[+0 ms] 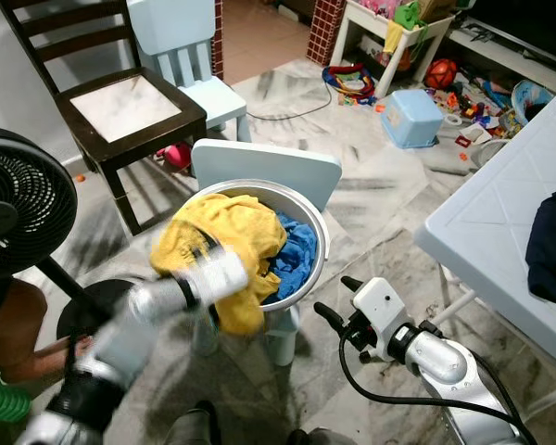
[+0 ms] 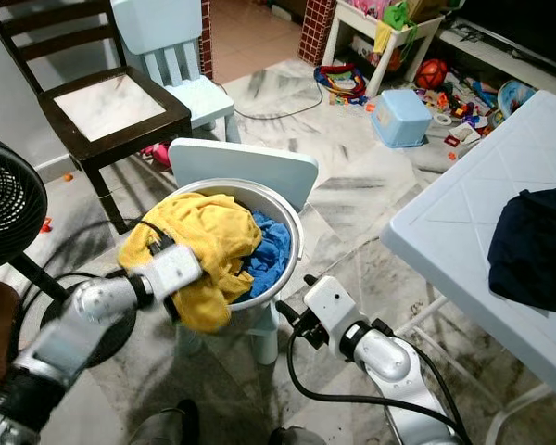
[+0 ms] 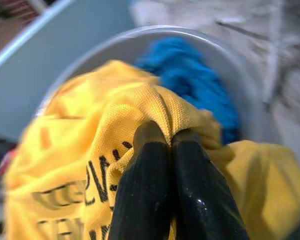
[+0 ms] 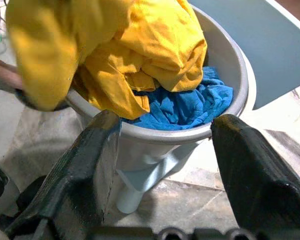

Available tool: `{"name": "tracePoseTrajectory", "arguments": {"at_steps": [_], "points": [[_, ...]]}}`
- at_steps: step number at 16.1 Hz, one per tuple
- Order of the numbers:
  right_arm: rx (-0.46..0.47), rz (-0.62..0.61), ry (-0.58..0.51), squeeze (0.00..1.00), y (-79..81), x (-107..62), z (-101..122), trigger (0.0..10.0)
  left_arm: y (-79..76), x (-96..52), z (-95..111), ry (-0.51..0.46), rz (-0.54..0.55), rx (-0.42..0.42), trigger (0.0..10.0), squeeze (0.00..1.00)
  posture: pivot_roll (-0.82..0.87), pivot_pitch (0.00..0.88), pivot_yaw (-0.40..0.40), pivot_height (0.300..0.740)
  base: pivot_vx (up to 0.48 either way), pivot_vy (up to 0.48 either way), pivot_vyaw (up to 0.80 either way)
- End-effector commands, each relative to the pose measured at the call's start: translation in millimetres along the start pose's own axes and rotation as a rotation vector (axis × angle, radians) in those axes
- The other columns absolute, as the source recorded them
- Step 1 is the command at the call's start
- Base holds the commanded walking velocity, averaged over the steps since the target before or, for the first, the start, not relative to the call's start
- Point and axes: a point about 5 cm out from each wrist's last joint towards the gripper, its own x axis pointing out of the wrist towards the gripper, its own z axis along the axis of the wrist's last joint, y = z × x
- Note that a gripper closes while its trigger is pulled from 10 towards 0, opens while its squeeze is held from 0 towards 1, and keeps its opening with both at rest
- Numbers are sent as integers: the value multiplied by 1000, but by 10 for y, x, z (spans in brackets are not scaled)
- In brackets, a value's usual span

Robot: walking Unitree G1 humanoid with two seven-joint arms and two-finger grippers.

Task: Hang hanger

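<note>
two tools in play. left tool (image 3: 162,145) pinched shut on a fold of the yellow shirt (image 1: 227,241), which is draped over the near rim of the grey basin (image 1: 317,243); prob. lifting it clear to get it onto a hanger. no hanger made out in any view, so the task's thing can't be placed. right tool (image 4: 165,150) spread wide, holding nothing, low beside the basin & aimed at it; looks like standby. basin sits on a small pale-blue chair (image 1: 269,162). left wrist view shows the pinch + black lettering on the shirt; eye views don't. right wrist view shows the blue cloth (image 4: 182,105) under the yellow.
</note>
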Motion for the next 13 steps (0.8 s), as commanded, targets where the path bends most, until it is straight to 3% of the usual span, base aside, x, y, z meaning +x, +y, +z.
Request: {"name": "tracePoseTrajectory", "arguments": {"at_steps": [1,3,5,6,7,8,9,10,11,13], "points": [[-4,-7,3,0,1,-14,-6,10000,57,6,-63,7,76,-81,0,0,-25,149,-107,740,0,0,0],[-6,-10,5,0,-5,-16,-10,10000,237,12,-17,-50,215,-297,0,0,-24,150,-107,740,0,0,0],[-8,-12,5,0,-4,-13,-12,10000,414,13,-72,-34,366,-413,0,0,-23,148,-107,740,0,0,0],[-9,-12,4,0,6,-7,-9,10000,464,9,-131,-9,392,-463,784,0,-25,149,-106,740,0,0,0],[-8,-12,3,0,12,-6,-9,10000,519,-4,-173,-3,428,-531,3294,0,-26,148,-106,740,0,0,0],[-8,-12,3,0,14,-7,-10,10000,539,-8,-183,-3,437,-553,3412,0,-26,148,-106,740,0,0,0],[-8,-11,4,0,18,-9,-12,10000,563,-12,-194,0,447,-571,4549,0,-26,148,-106,740,0,0,0],[-8,-12,4,0,24,-12,-16,10000,652,-29,-207,-10,493,-635,10000,0,-26,148,-106,740,0,0,0],[-8,-12,4,0,28,-12,-17,10000,726,-43,-217,-7,537,-665,10000,0,-26,150,-105,740,0,0,0],[-8,-13,3,0,35,-12,-16,10000,815,-53,-231,28,562,-617,10000,0,-29,149,-105,740,0,0,0]]}}
